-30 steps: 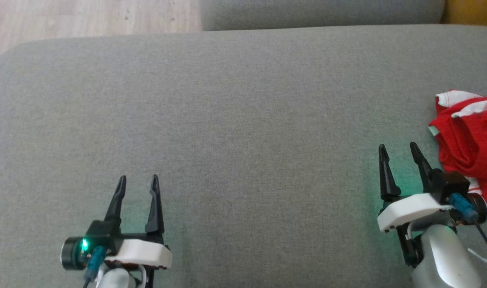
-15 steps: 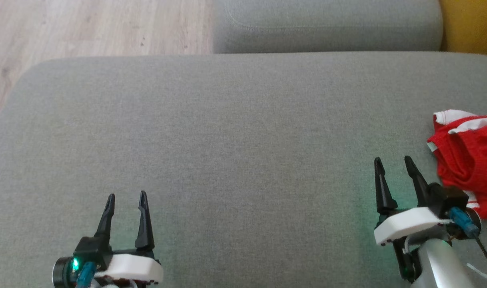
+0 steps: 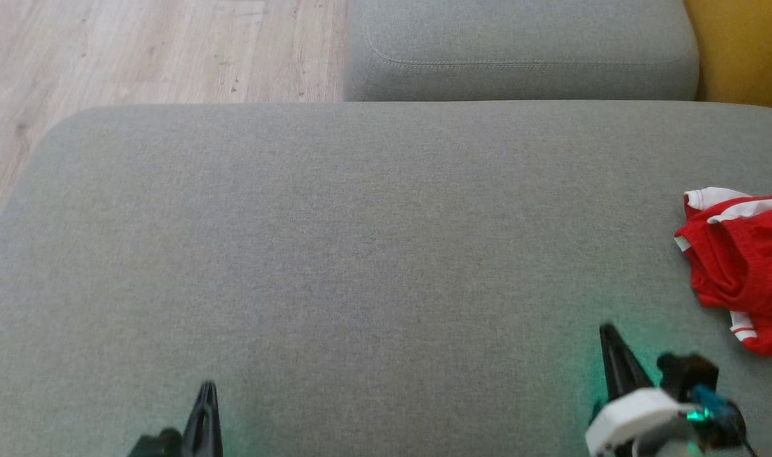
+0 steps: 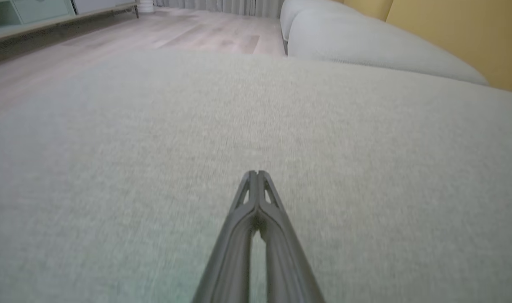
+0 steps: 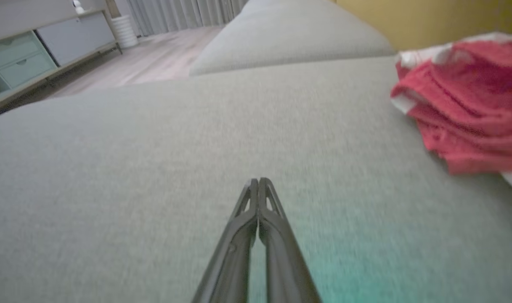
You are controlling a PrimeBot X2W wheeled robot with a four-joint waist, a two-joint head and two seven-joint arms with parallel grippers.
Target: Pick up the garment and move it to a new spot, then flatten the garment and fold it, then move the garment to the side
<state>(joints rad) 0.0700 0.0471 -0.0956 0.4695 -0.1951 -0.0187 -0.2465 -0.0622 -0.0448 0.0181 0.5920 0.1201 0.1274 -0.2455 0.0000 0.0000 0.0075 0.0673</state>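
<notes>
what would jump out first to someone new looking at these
The crumpled red and white garment, bright at the far right on the plain grey cushion. Next, the left gripper and right gripper, both shut, pointing out across that cushion.

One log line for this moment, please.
left gripper shut, empty | right gripper shut, empty | red-and-white garment bunched on grey sofa cushion, right of right gripper, untouched

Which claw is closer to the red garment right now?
Right. The right claw lies close beside the red garment, not touching; the left claw is far across the cushion.
</notes>
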